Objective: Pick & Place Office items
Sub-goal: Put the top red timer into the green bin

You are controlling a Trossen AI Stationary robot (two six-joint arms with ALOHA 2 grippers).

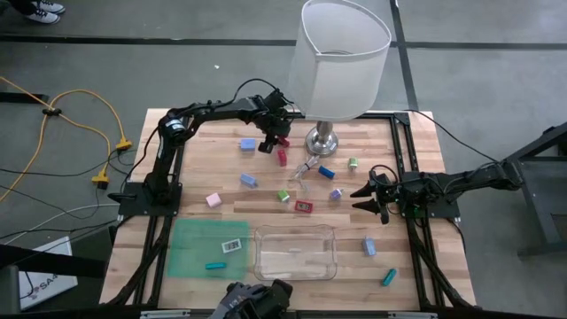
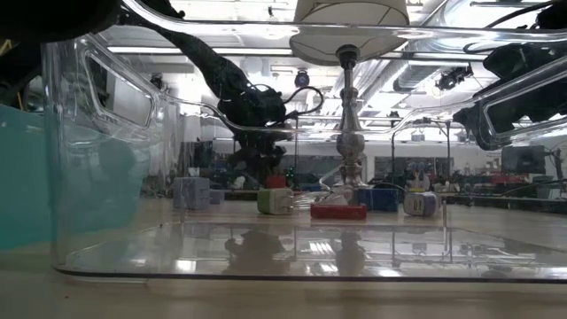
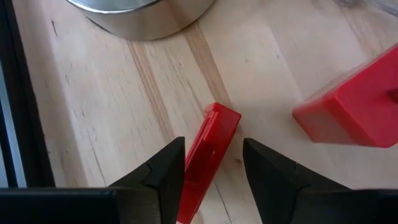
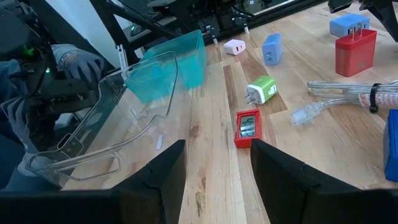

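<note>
Straddling a thin red piece (image 3: 208, 155) at the tabletop's (image 1: 403, 239) twelve o'clock, beside the lamp base (image 1: 322, 140), the left gripper (image 3: 211, 163) stands open; centre, then close. Right gripper (image 1: 365, 197) waits, fingers spread, at three o'clock.

Left wrist view: red stick (image 3: 208, 158) runs off frame edge btwn the fingers (image 3: 163, 171), lower end unseen; contact w/ pads can't be told. Red block (image 3: 354, 102) cut by edge at 3 o'clock. Lamp base (image 3: 140, 15) cropped at 12.

High view: lamp shade (image 1: 341, 58) covers table's far edge at 12 o'clock. Left gripper (image 1: 276, 135) tips too small to read. Items like the teal stick (image 1: 389, 277) too tiny for detail.

Low view: clear tray (image 2: 106, 159) wall blurs everything behind; shade cut off at top.

Right wrist view: blue piece (image 4: 392, 143) cropped at 3 o'clock.
</note>
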